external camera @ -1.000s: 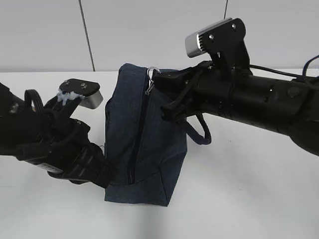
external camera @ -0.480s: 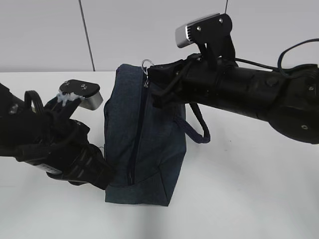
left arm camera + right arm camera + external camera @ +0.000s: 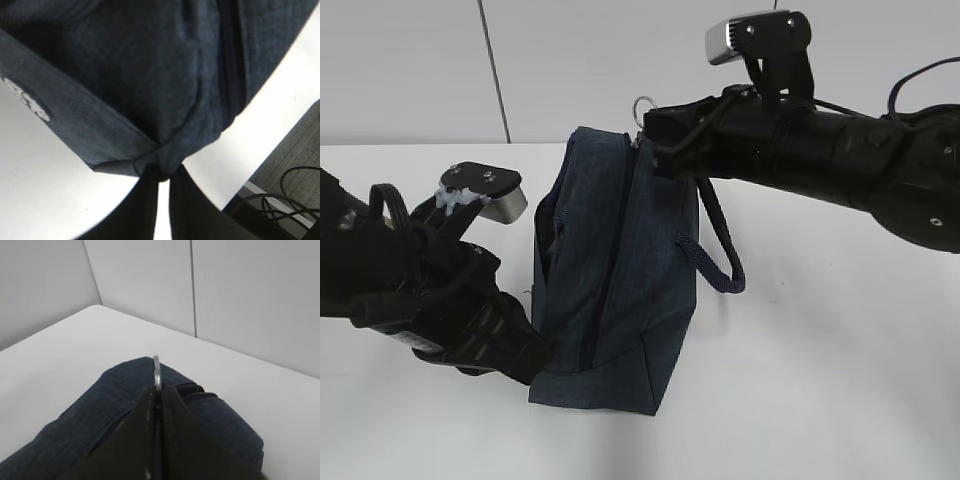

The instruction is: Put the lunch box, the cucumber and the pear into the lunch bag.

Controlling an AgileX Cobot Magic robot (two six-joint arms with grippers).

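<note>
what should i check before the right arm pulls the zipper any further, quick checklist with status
1. Right gripper shut on the ring pull: ok; the right wrist view shows the ring pinched between closed fingers.
2. Left gripper holding the lunch bag at its bottom corner: ok; the left wrist view shows fabric pinched there.
3. Bag upright on the table: ok, though its top leans toward the right arm.
4. Zipper track free of snags: cannot tell; the fabric bulges at the upper left side.
5. Strap handle clear of the zipper: ok; it hangs on the right side.
6. Lunch box, cucumber and pear within reach: cannot tell; none are in view.
</note>
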